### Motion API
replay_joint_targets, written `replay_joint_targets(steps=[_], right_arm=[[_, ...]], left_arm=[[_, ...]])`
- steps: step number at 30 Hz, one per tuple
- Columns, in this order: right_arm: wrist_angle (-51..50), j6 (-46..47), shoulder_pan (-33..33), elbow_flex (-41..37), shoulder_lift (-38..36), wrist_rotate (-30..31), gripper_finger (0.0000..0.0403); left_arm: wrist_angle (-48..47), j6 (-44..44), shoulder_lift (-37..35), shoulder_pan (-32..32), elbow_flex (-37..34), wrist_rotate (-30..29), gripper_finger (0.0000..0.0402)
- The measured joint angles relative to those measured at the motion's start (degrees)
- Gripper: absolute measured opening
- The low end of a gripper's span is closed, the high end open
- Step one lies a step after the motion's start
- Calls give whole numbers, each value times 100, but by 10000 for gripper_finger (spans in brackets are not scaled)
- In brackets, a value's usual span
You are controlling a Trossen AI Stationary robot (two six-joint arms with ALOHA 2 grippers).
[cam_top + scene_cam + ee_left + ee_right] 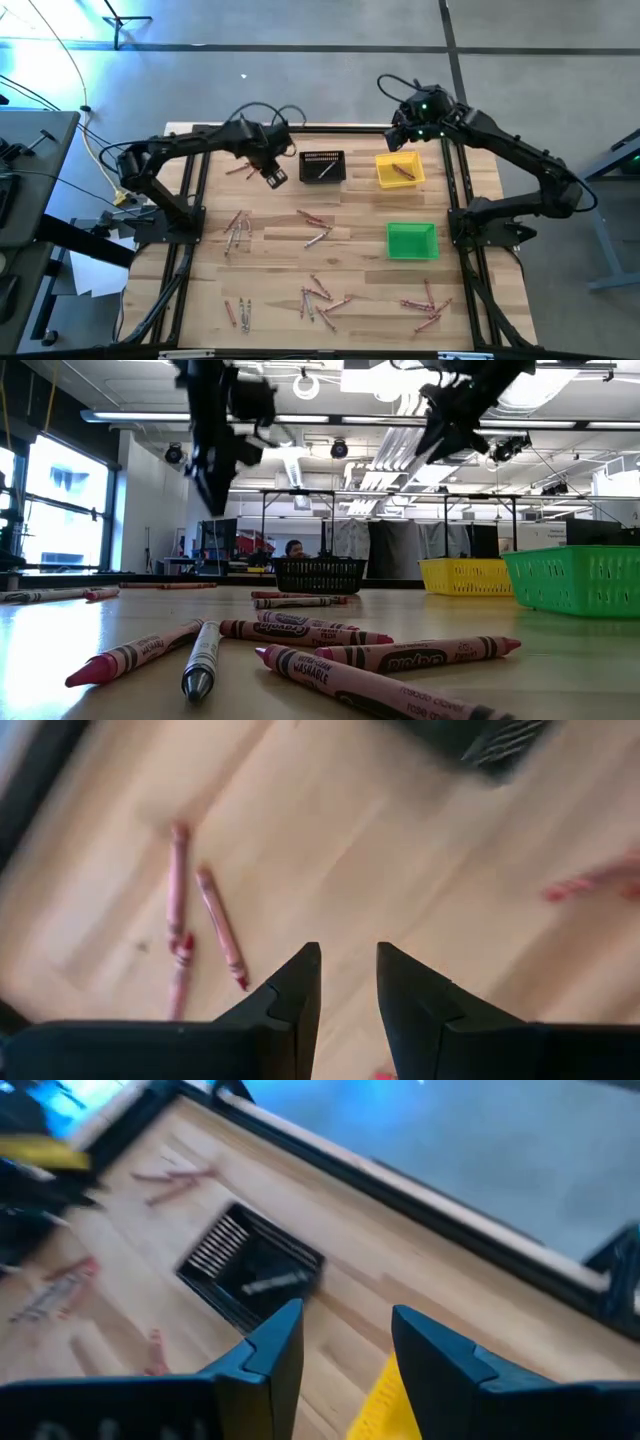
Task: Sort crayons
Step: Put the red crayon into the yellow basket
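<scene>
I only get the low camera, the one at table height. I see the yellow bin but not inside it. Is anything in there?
Observer: Yes. From above, the yellow bin holds an orange-brown crayon.
Operator: Which arm is up by that bin?
Observer: The right gripper hangs just beyond the bin's far edge, fingers apart, nothing between them.
Operator: What about the green bin?
Observer: The high view shows only the bare floor of the green bin, no crayon.
Operator: And the black one?
Observer: The black bin has a grey crayon lying in it; the left gripper hovers beside it.
</scene>
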Motion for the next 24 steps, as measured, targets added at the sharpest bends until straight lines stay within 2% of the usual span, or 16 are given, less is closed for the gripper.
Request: replay_joint_targets(steps=[5,9,16,24], right_arm=[[-6,-1,223,375,-2,-7,138],[-6,1,330,517,-2,-7,138],[-9,170,399,538,-3,-7,138],[-10,303,399,538,-4,-5,138]], left_arm=[[1073,-910,0,505,-1116,5,85],[1608,-1036,11,806,-1668,270,85],[1676,-1047,13,1122,-1825,-126,85],[1962,-716,195,1449,-1822,-77,85]])
